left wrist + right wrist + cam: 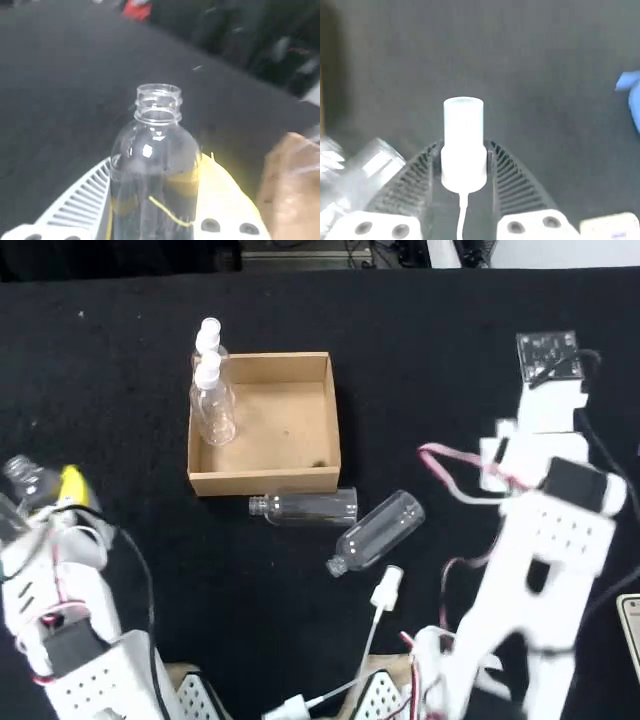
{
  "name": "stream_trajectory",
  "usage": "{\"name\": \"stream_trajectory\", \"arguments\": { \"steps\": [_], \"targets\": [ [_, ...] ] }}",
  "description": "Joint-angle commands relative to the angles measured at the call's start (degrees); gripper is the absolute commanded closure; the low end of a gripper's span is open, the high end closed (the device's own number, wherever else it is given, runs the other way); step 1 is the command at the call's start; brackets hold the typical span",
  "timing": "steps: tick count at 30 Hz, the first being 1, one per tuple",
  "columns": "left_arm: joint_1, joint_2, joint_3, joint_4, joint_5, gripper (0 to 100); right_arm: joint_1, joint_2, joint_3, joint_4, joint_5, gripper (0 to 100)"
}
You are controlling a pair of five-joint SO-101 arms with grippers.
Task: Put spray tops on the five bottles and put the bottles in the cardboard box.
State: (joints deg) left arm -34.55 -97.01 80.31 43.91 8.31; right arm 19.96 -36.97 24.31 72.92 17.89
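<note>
My left gripper (155,192) is shut on an open-necked clear bottle (157,150), between a white finger and a yellow one. In the high view this bottle (22,476) and left gripper (48,492) are at the table's left side. My right gripper (464,165) is shut with its black fingers on a white spray top (463,145), whose tube runs back toward the wrist. That spray top (386,589) is held up over the right side of the table. The cardboard box (265,481) holds two capped bottles (213,405) against its left wall. Two uncapped bottles (305,507) (378,532) lie just in front of it.
Another spray top (290,707) lies at the front edge with its tube pointing right. A tall white arm (545,540) takes up the table's right side. A blurred clear bottle (357,177) lies close beside my right gripper. Black cloth covers the table.
</note>
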Motion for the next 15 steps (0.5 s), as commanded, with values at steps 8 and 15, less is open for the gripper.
{"name": "stream_trajectory", "arguments": {
  "steps": [8,15],
  "targets": [
    [21.4,-7.3,6.8,-10.7,-0.4,97,-28.6,-22.4,-8.0,-4.2,-19.9,98.7],
    [31.2,-7.6,12.2,-26.0,-0.3,97,-45.4,-23.8,-8.0,-18.5,-20.9,98.7]
  ]
}}
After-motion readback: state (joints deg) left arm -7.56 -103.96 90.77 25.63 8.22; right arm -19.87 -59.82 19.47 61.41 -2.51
